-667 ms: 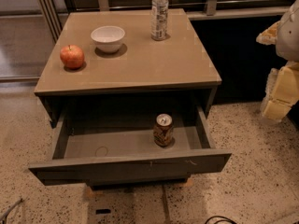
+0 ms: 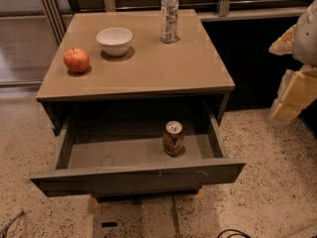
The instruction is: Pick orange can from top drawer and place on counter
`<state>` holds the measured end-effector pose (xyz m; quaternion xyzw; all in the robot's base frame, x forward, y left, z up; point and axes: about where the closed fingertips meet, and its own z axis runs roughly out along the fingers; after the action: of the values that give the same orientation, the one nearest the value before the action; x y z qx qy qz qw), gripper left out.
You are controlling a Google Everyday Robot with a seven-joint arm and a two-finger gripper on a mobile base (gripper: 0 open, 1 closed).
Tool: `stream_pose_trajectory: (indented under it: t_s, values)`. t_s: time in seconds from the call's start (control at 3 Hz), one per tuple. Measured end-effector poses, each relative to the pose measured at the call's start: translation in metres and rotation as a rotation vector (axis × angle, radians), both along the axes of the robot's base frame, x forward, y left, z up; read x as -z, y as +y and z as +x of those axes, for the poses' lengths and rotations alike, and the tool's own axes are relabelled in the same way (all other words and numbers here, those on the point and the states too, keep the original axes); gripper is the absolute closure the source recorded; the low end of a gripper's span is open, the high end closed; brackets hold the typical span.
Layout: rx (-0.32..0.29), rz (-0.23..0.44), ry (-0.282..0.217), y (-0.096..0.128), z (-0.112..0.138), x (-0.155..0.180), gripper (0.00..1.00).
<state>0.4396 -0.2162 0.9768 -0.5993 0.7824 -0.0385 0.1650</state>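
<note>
The orange can [image 2: 173, 138] stands upright on the grey floor of the open top drawer [image 2: 136, 175], towards its right side. The counter [image 2: 148, 66] is the tan top of the cabinet above it. My gripper [image 2: 292, 95], cream-coloured, hangs at the right edge of the view, to the right of the cabinet and well apart from the can, at about counter height. It holds nothing that I can see.
On the counter stand a red apple [image 2: 76, 60] at the left, a white bowl [image 2: 114, 40] behind it, and a clear plastic bottle [image 2: 169, 15] at the back. The speckled floor [image 2: 267, 182] surrounds the cabinet. A dark wall panel lies behind, at the right.
</note>
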Motion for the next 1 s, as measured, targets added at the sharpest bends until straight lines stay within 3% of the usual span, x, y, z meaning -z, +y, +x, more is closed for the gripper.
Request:
stream_pose_trajectory:
  t_s: [0.33, 1.0]
  values:
    - [0.016, 0.031, -0.019, 0.004, 0.007, 0.018, 0.42]
    - [0.002, 0.177, -0.032, 0.025, 0.041, 0.090, 0.88]
